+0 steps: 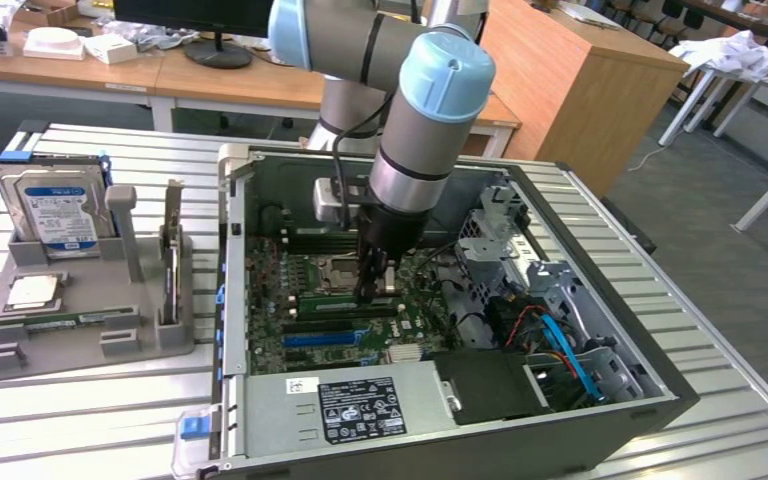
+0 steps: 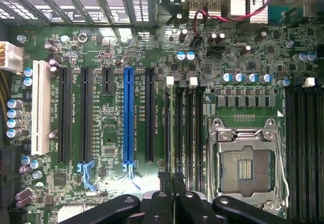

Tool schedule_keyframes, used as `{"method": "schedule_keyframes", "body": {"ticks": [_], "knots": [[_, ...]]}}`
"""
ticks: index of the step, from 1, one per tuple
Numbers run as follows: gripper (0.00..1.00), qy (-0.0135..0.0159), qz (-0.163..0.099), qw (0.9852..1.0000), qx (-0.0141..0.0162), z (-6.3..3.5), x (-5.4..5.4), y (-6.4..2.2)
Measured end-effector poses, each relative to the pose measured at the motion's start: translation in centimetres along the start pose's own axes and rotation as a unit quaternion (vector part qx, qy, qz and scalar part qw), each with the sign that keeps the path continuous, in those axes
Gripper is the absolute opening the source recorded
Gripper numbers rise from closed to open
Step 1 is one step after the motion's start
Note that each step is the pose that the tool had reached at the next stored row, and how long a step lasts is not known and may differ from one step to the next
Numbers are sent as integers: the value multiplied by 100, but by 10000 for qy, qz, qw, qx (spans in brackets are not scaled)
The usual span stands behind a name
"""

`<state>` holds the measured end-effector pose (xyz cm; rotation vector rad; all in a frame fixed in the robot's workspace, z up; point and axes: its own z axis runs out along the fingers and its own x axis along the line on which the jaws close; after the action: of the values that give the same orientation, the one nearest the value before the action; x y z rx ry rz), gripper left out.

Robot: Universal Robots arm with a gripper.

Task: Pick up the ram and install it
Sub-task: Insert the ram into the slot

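One open computer case (image 1: pixel 651 400) is counted, and one grey holder tray (image 1: pixel 77 345) bearing one hard drive (image 1: pixel 53 205) and one processor chip (image 1: pixel 33 292). One blue slot (image 2: pixel 128 115) and four long black slots (image 2: pixel 64 115) are counted on the motherboard (image 2: pixel 243 46).

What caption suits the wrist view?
Shut gripper poised over the motherboard, pressing a ram stick edge-on into a slot beside the empty processor socket.

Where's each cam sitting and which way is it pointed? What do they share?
Exterior view: off the arm, above and in front of the table, looking down into the open PC case; the arm's wrist and hand show.
Wrist view: on the wrist, facing straight down at the motherboard; the hand's fingers show, shut.
Shared: motherboard, empty CPU socket, blue slot.
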<state>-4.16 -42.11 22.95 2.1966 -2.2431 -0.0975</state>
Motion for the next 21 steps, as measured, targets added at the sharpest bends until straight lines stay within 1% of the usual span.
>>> {"method": "schedule_keyframes", "body": {"ticks": [8,14,21], "knots": [[12,-31,0,10000,-1,8,5,7],[12,-67,-2,10000,-2,22,5,6],[12,-71,-3,10000,-2,33,19,8]]}}
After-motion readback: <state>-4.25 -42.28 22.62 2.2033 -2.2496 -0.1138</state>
